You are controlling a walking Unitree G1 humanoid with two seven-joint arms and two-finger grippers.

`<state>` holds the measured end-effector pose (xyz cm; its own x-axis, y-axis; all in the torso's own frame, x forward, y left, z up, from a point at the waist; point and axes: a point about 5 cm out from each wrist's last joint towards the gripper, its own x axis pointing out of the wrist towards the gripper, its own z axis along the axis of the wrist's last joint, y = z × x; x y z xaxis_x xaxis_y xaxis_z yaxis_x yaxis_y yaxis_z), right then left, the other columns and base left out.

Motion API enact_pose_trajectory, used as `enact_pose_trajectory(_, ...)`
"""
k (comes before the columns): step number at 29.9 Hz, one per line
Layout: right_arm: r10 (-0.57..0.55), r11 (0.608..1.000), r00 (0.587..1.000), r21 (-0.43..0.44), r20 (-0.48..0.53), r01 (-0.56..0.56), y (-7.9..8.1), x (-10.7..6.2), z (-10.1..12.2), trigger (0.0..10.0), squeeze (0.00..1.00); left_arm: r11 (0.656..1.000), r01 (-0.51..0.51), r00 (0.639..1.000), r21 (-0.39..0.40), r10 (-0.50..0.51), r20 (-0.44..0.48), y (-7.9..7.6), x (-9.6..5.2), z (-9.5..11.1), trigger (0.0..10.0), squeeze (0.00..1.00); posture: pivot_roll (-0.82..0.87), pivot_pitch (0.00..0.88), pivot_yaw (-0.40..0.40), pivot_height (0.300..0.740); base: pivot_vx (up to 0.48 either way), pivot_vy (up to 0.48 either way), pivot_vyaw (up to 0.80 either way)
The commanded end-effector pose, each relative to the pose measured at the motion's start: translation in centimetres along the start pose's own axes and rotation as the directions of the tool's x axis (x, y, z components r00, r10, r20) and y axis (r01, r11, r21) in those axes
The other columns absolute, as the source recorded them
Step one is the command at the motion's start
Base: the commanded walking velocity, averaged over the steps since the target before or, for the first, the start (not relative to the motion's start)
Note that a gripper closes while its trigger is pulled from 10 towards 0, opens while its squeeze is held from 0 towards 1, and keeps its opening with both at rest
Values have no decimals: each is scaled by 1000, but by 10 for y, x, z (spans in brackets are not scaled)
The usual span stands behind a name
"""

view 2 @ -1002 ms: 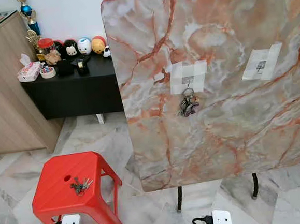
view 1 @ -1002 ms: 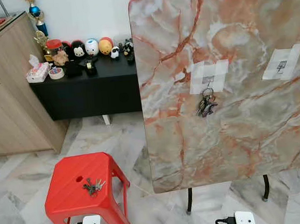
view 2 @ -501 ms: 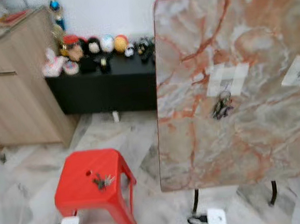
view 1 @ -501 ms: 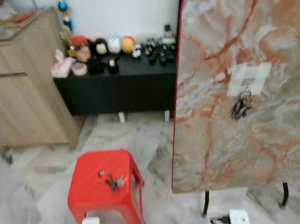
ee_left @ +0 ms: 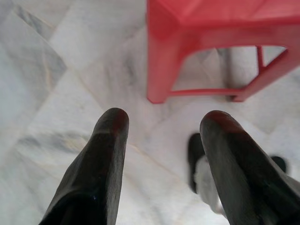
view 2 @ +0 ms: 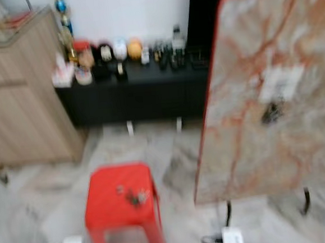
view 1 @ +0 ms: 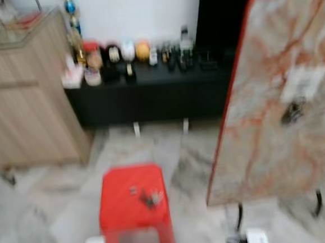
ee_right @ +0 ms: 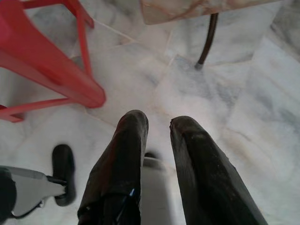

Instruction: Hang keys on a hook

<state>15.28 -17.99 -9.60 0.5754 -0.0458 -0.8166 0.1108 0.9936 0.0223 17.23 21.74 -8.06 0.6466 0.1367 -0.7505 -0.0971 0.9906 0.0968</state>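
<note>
One key bunch (view 1: 150, 198) lies on the red stool (view 1: 135, 212), now centred near me after my leftward turn; another hangs (view 1: 292, 112) far right. Left gripper (ee_left: 161, 136) released, right gripper (ee_right: 157, 129) slightly parted, both low.

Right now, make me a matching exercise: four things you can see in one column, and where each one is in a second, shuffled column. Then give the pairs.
Things:
1. loose keys
2. hanging keys
3. figurines
4. left gripper

Places:
A. on the marble board, below a white taped patch
B. on the black sideboard by the wall
C. low over the floor, near a leg of the stool
D. on the seat of the red stool

Pairs: 1-D, 2-A, 3-B, 4-C
</note>
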Motion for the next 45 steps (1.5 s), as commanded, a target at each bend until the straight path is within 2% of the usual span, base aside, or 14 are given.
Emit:
enact_pose_trajectory(1,-23,1000,1000,-6,-13,23,-9,-2,-4,10000,0,1000,19,1000,-19,-19,-13,-7,0,-2,10000,0,29,0,-13,740,0,480,0)
enact_pose_trajectory(12,-18,1000,1000,-20,-12,18,-8,-1,-3,10000,0,1000,17,1000,-18,-17,-11,-6,0,-2,10000,0,31,0,-14,740,0,453,0)
enact_pose_trajectory(32,-15,999,1000,-39,-10,14,-9,-2,-3,10000,0,1000,22,1000,-20,-22,-1,-8,0,-1,10000,0,31,0,-15,740,0,0,0)
enact_pose_trajectory(45,-12,999,1000,-48,-6,12,-9,-2,-3,10000,0,1000,23,1000,-22,-23,2,-10,0,0,10000,0,33,0,-18,740,0,0,747)
